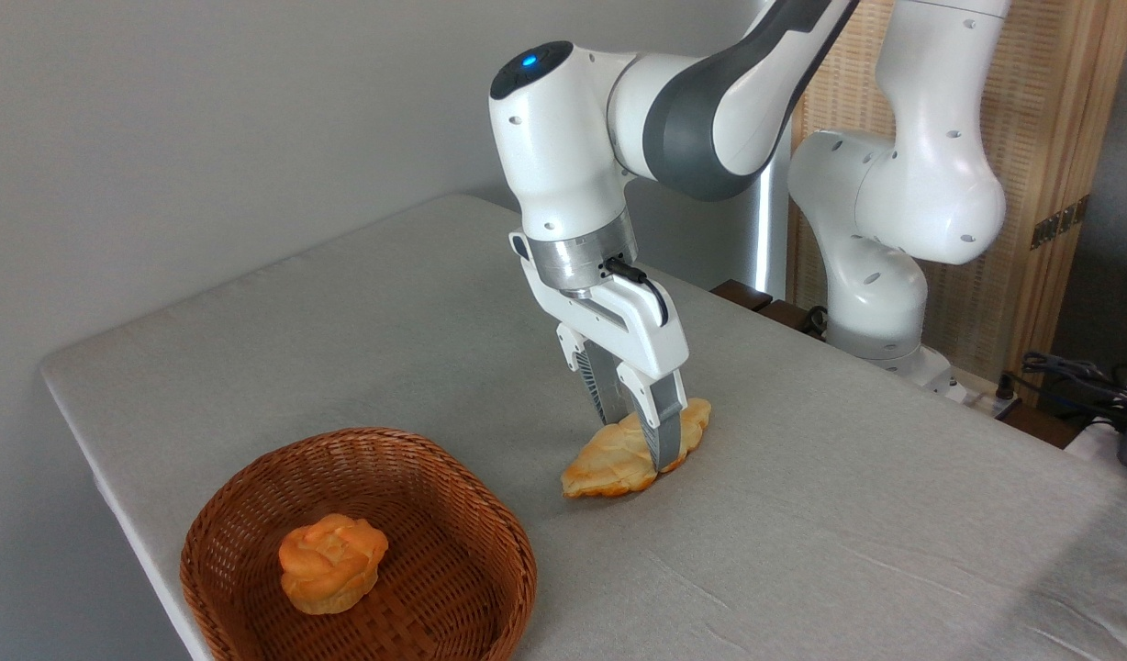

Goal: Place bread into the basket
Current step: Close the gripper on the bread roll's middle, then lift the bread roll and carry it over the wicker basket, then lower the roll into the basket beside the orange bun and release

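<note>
The bread [614,459], a pale golden leaf-shaped loaf with browned tips, lies on the grey table just right of centre. My gripper [639,441] comes down on its middle, one finger on each side, and is still closing on the loaf. The near finger [666,431] covers part of the crust. The bread still rests on the cloth. The round brown wicker basket [435,477] stands at the front left, less than half a loaf's length away from the bread.
A small round orange bun [331,562] sits inside the basket. The table's left edge [114,487] runs close along the basket's left side. The arm's white base [880,303] stands at the back right, with cables [1077,376] beyond it.
</note>
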Motion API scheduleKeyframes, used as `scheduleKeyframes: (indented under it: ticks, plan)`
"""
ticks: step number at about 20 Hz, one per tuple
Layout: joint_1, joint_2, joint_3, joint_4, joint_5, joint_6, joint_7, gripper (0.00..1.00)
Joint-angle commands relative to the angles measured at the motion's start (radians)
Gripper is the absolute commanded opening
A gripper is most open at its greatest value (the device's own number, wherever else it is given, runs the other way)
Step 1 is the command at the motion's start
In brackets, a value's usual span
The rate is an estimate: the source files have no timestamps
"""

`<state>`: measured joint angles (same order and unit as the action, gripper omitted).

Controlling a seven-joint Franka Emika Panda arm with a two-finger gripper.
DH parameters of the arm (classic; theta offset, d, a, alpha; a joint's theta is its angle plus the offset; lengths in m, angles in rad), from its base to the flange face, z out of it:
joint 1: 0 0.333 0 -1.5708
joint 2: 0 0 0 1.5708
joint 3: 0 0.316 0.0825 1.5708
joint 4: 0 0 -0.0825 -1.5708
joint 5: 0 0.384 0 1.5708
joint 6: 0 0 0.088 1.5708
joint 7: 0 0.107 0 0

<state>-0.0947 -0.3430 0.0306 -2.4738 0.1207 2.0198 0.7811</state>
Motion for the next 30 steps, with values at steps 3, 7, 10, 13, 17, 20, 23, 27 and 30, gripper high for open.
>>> scheduleKeyframes:
  ticks: [3, 7, 10, 13, 17, 20, 23, 27, 30]
  plan:
    - [-0.004, -0.004, 0.008, -0.016, 0.013, 0.023, 0.015, 0.42]
    - [-0.004, -0.004, 0.008, -0.013, 0.011, 0.023, 0.015, 0.42]
    - [-0.005, -0.004, 0.009, -0.007, 0.010, 0.014, 0.015, 0.42]
    - [-0.005, 0.001, 0.008, 0.056, 0.000, -0.015, 0.010, 0.38]
    - [-0.005, 0.108, -0.001, 0.277, -0.056, -0.208, 0.009, 0.36]
    - [-0.005, 0.194, 0.008, 0.442, -0.122, -0.242, 0.000, 0.36]
    - [0.004, 0.333, 0.011, 0.661, -0.164, -0.240, -0.020, 0.37]
    - [0.007, 0.475, 0.011, 0.826, -0.153, -0.187, -0.007, 0.40]
    - [0.007, 0.499, 0.018, 0.823, -0.148, -0.035, -0.006, 0.71]
